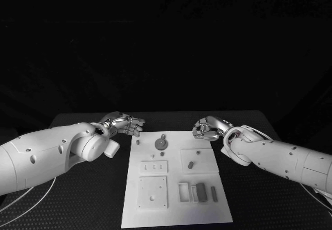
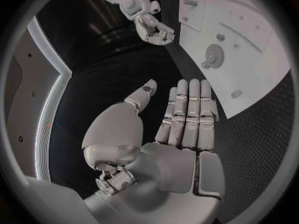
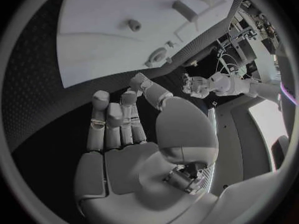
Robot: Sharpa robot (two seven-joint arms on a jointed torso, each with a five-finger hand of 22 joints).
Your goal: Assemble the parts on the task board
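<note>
Hands first: our left hand (image 1: pixel 124 123) sits just off the task board's (image 1: pixel 207 211) far left corner, fingers straight and apart in its wrist view, holding nothing. Our right hand (image 1: pixel 207 129) hovers at the board's far right corner; its fingers look loosely curled from above and curled and empty from the wrist, so we'd call it partly closed.

Parts are all on the board and none is picked up: a round disc piece (image 1: pixel 160 143) near the far edge, a small slotted peg (image 1: pixel 189 165) mid-board, and a dark block (image 1: pixel 201 190) with a thin bar (image 1: pixel 214 192) toward the near right.

Biggest risk we see: these bits are tiny and lie flat, so a sloppy pinch could skid one across the board or off onto the worktop (image 1: pixel 83 201). Both arms reaching inward at once could also bump each other.
</note>
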